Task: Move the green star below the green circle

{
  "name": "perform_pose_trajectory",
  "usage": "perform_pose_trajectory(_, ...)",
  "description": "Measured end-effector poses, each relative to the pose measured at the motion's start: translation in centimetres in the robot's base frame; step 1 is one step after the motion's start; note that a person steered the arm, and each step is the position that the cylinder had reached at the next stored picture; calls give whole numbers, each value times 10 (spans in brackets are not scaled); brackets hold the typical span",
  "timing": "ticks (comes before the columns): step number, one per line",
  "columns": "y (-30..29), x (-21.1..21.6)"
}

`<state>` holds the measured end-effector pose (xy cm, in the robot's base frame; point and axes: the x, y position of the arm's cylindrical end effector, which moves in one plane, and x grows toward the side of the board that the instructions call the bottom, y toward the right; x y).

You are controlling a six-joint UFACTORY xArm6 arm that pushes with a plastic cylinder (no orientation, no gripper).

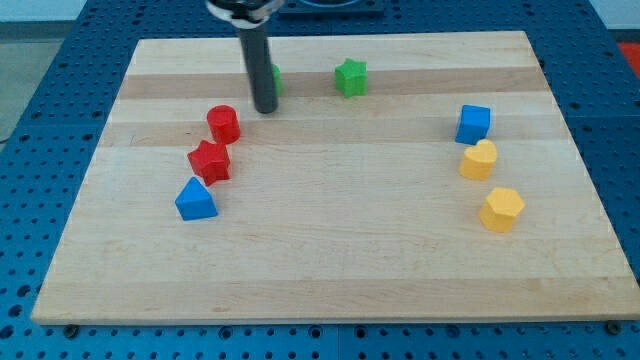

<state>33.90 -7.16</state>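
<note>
Jaws: none fitted; my tip (265, 108) rests on the wooden board (330, 270) near its top edge, just in front of the mostly hidden green circle (275, 79). Green star (350, 77) lies rightward along that edge, apart from both.

Top of the tabletop (330, 270): the green star (350, 77) sits right of the green circle (277, 82), apart from it, in one row.
Rod: the tip (265, 110) rests just below the green circle, which is partly hidden behind the rod.
View's left: the red cylinder (224, 124), red star (210, 161) and blue triangle (196, 200) step downward, close together.
View's right: the blue cube (474, 124) lies above the yellow heart (479, 160), with the yellow hexagon (501, 209) lowest.
</note>
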Motion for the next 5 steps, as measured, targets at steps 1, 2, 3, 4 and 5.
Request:
perform_pose_trajectory(1, 57, 0)
perform_pose_trajectory(2, 109, 0)
perform_pose_trajectory(3, 168, -1)
perform_pose_trajectory(4, 178, -17)
perform_pose_trajectory(5, 147, 14)
